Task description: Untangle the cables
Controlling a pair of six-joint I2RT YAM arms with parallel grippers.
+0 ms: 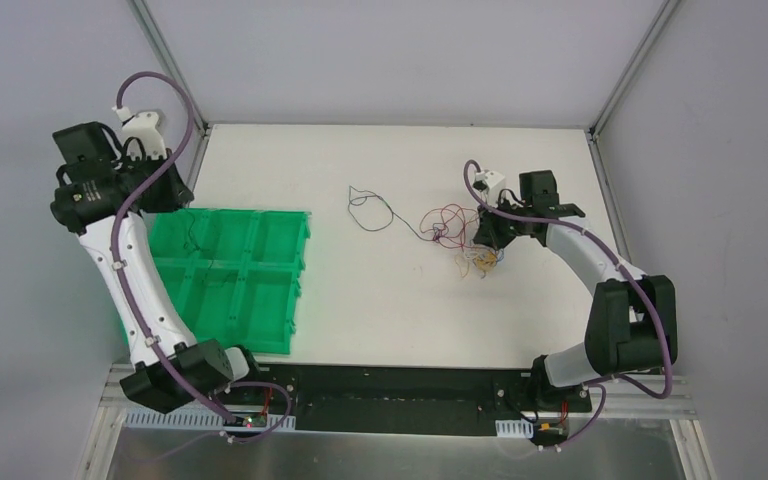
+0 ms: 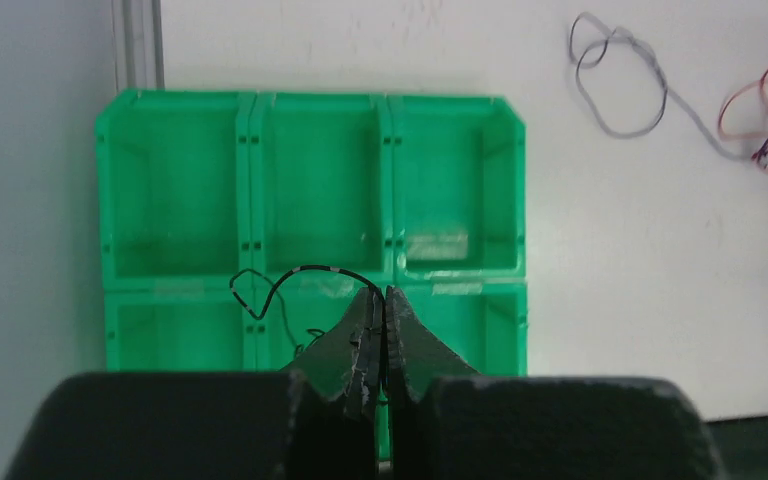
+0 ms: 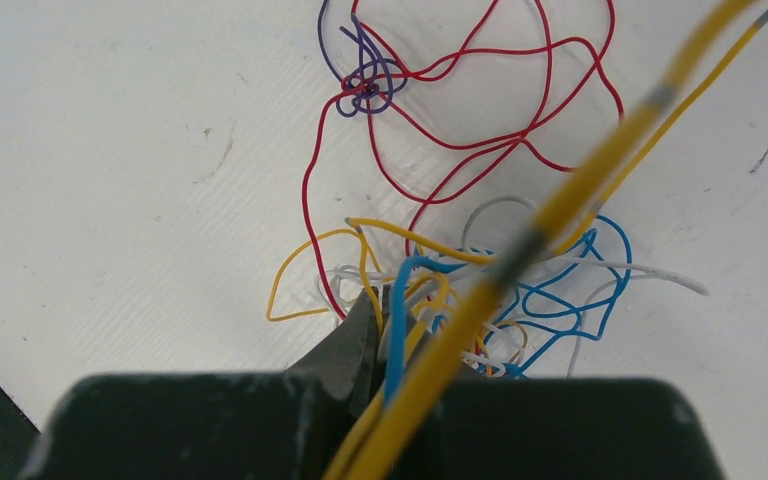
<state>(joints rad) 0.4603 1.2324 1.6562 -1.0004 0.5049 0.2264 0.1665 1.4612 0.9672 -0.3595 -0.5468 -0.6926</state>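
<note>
- Over the tray (image 2: 250, 180), the left gripper (image 2: 381, 300) is pinched shut on a black cable (image 2: 305, 270), which arcs out above the middle bins. I'd lower it until the whole loop sits inside one bin before letting go, or the springy end probably hops out.
- Right gripper (image 3: 378, 305) is down in the tangle and looks clamped on the yellow cable (image 3: 570, 195). A blue cable (image 3: 396, 330) runs in at the jaws too, so I can't rule out both being caught.
- Best bet: pull yellow slowly up and away from the pile, and stop if the blue one drags along.
- Red cable (image 3: 306, 220) and purple cable (image 3: 365, 85) are knotted together just beyond. The purple cable (image 1: 370, 205) runs out toward the tray.
- Tabletop (image 1: 360, 310) is white, matte and a bit scuffed, so thin wire should slide easily. Plain grey walls, metal posts in the back corners.
</note>
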